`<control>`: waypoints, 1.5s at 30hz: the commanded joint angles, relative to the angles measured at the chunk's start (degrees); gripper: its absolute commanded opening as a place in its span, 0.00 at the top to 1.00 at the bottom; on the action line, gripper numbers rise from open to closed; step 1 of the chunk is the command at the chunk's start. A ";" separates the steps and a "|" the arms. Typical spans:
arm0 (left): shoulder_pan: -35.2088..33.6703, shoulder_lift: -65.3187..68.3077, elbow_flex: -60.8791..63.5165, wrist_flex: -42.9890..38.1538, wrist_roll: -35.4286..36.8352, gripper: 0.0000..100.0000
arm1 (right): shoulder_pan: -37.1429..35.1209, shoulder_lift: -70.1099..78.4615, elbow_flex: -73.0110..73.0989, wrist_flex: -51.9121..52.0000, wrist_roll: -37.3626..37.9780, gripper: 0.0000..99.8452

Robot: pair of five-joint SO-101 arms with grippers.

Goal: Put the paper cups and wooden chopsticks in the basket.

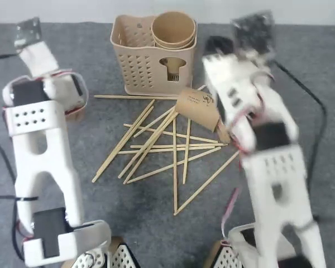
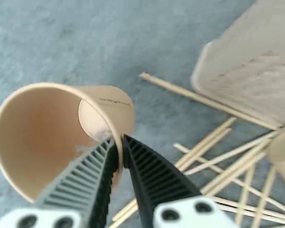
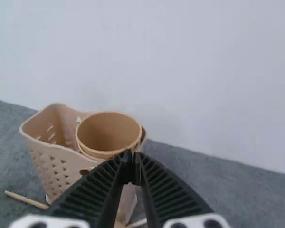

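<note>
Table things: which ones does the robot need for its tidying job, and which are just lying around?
For the job:
basket
stacked paper cups, already in the basket
loose paper cup, rim pinched by the left gripper
wooden chopsticks, scattered on the mat

Just lying about:
grey mat
black cable

1. A tan perforated plastic basket (image 1: 139,67) stands upright, with stacked tan paper cups (image 1: 173,28) upright in one compartment.
2. A printed tan paper cup (image 1: 198,109) lies on its side just in front of the basket, resting on the chopstick pile.
3. The left gripper (image 2: 119,140) pinches the rim of a second tan paper cup (image 2: 42,128), which is tipped on its side.
4. Pale wooden chopsticks (image 1: 175,162) lie scattered and crisscrossed in front of the basket. A single chopstick (image 1: 134,97) lies along the basket's foot.
</note>
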 commanded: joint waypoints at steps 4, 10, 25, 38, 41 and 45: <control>5.10 -0.62 -19.12 8.79 1.49 0.99 | 2.95 -19.74 13.10 6.37 0.62 0.99; 8.88 -0.53 -30.46 11.69 3.87 0.99 | 2.68 -31.43 31.56 4.79 0.70 0.99; 23.12 16.88 -63.87 9.49 5.80 0.99 | -0.75 -34.24 59.69 -14.81 7.12 0.99; 29.10 30.59 -71.60 -6.95 8.53 0.99 | -1.27 -34.15 60.66 -15.43 7.47 0.99; 29.27 33.85 -71.60 -10.55 8.44 0.99 | -1.27 -34.24 60.66 -15.34 7.47 0.99; 29.36 38.42 -71.69 -12.40 6.86 0.99 | -1.19 -34.24 60.66 -15.34 7.47 0.99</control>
